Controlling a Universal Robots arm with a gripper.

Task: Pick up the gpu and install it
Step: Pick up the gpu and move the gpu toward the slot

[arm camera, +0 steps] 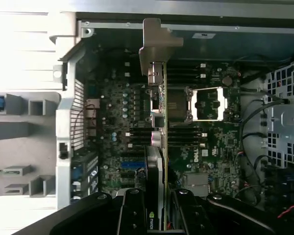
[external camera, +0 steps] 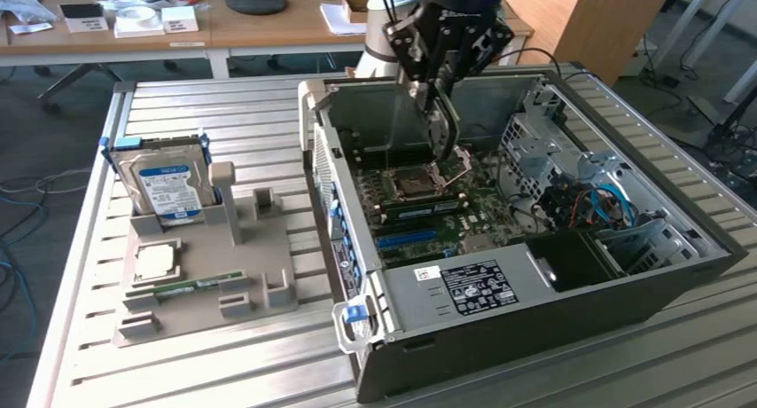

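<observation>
Gripper (external camera: 435, 87) has its jaws pinched on the gpu (arm camera: 158, 161), which hangs edge-down over the motherboard (arm camera: 117, 122) inside the case (external camera: 497, 337). It looks light and stiff but fragile, so I'd hold it by the bare edges, not the chips.

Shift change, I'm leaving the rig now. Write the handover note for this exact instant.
Pincer: shut on the gpu, gripping it edge-on.
Gpu: off the table, hanging inside the open computer case, over the motherboard.
Done: pickup.
Left: the card is not yet seated in a slot.
</observation>
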